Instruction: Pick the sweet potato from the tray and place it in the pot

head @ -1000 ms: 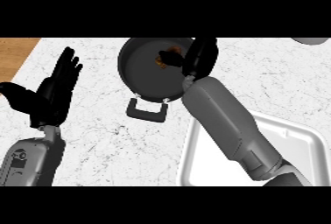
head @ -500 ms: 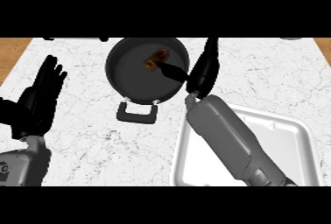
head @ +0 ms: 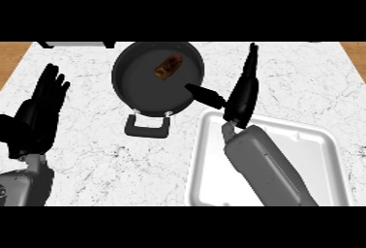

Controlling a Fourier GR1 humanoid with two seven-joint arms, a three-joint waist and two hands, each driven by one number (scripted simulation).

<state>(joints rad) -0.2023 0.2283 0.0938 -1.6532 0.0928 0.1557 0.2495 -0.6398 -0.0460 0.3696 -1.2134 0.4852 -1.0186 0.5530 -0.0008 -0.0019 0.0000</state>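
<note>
The right hand (head: 240, 100) stands edge-on at centre right, its fingers (head: 250, 65) straight and pressed together, pointing away from the robot, its thumb (head: 205, 96) splayed out to the left. Its grey right forearm (head: 266, 167) slants in from the lower right. The left hand (head: 34, 118) rests open at the left edge, fingers up and slightly spread, above the grey left forearm (head: 25, 186) in the lower left corner.

White counter (head: 100, 155) veined with thin grey lines, filling nearly the whole view. Strip of brown wood (head: 10, 60) at ten o'clock, beyond the counter's edge. Smaller wedge of wood (head: 355, 50) at two o'clock. Pale grey slab (head: 75, 44) with dark ends at eleven o'clock, cut off at the top; too little visible to name.
</note>
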